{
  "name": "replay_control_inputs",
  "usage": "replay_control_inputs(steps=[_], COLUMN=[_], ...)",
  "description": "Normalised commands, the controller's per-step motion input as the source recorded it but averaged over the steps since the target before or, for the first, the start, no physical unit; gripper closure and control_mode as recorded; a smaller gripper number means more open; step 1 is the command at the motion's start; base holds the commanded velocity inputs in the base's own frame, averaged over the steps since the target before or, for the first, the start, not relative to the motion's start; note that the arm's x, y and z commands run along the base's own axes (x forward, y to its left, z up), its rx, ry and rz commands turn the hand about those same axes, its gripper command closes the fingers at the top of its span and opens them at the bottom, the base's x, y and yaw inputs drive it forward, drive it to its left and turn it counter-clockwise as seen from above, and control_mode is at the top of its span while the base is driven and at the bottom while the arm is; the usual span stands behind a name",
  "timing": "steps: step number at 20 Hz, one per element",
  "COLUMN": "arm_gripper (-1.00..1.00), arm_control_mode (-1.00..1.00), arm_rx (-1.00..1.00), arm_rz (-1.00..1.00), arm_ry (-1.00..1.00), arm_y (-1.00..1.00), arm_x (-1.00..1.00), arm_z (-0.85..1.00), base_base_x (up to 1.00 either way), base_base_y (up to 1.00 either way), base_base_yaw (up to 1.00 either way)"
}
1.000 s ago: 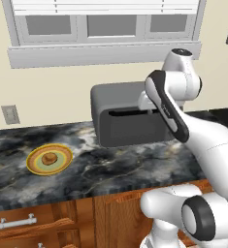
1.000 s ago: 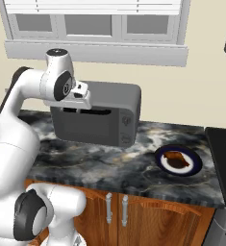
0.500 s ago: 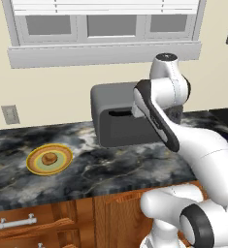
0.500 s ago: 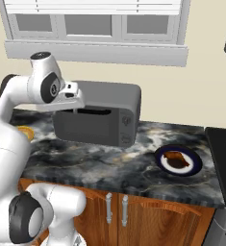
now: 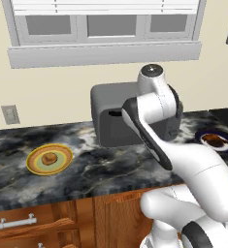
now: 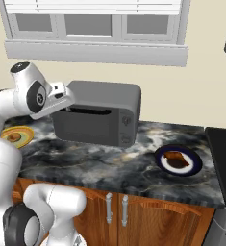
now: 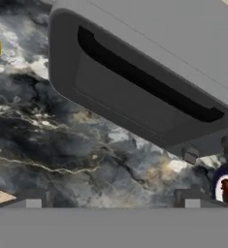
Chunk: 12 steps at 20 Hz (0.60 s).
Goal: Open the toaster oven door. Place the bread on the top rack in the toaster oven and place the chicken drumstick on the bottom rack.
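The dark grey toaster oven (image 6: 102, 98) stands at the back of the counter, and its door (image 7: 130, 99) is closed. The long black handle (image 7: 144, 80) runs along the door's upper edge. My gripper (image 7: 110, 201) hangs above and in front of the door, open, with nothing between its fingertips (image 7: 33, 199). In the right base view the gripper (image 6: 61, 95) is by the oven's upper left corner. The tan bread (image 5: 49, 158) lies on a yellow plate (image 5: 35, 162) at the left. At the right, the reddish-brown chicken drumstick (image 6: 176, 159) rests on a dark blue plate (image 6: 196, 166).
A dark marbled counter (image 6: 100, 161) runs under everything, with wooden cabinet doors (image 6: 148, 218) below. A window sill (image 5: 105, 53) juts out above the oven. A black cooktop (image 6: 225, 153) lies at the far right. A wall outlet (image 5: 8, 114) sits at the left.
My hand has drawn back from the oven's front top edge toward its left corner. The oven, both plates and the food have not moved.
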Motion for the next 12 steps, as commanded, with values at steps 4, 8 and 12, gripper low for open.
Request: replay_control_inputs(steps=[4, 8, 12], arm_gripper=[-1.0, -1.0, -1.0], arm_control_mode=[-1.0, -1.0, -1.0], arm_rx=[-0.09, -0.16, -0.26], arm_rz=[0.11, 0.03, 0.04], arm_ry=[0.0, 0.04, 0.02], arm_y=[0.13, 0.22, 0.24], arm_x=[0.19, 0.23, 0.25], arm_z=[-0.07, 0.0, -0.02], base_base_x=[0.0, 0.0, 0.0], base_base_y=[0.0, 0.0, 0.0], base_base_yaw=[0.0, 0.0, 0.0])
